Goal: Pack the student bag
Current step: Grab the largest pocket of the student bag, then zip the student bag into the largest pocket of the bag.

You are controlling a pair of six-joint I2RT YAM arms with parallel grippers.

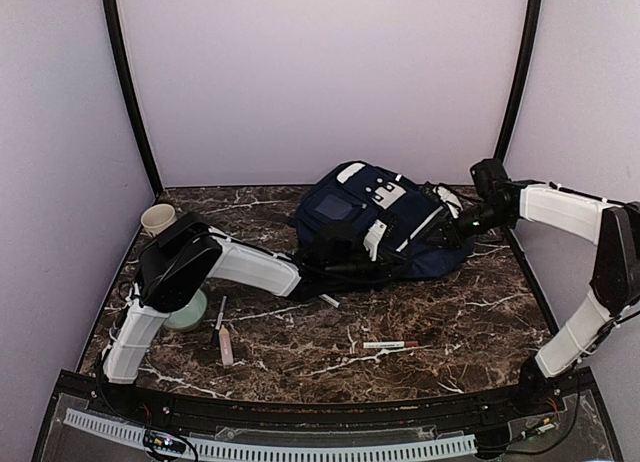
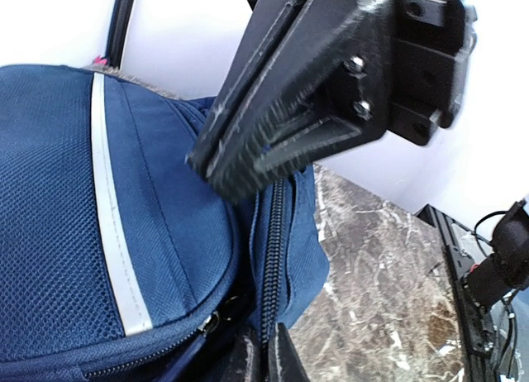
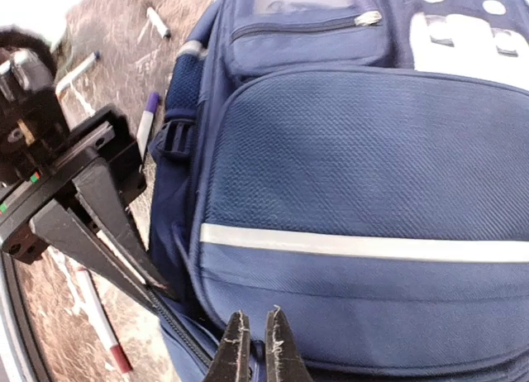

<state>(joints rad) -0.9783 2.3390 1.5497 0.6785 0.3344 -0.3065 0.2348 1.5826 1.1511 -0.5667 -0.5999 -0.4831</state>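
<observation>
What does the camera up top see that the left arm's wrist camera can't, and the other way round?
Only the top view shows the whole student bag lying on the marble table, a cream cup in the back left corner, and a pen nearer the front. Only the left wrist view shows the bag's zipper close up, with the shut right gripper beside it. Both show blue bag fabric with a white stripe, and some of the table.

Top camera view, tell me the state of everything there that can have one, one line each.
student bag: lying front-up, small front pocket zipped
left end effector: shut at the bag's zip
right end effector: shut at the bag's lower edge
cup: upright
red-tipped pen: lying loose outside the bag
</observation>
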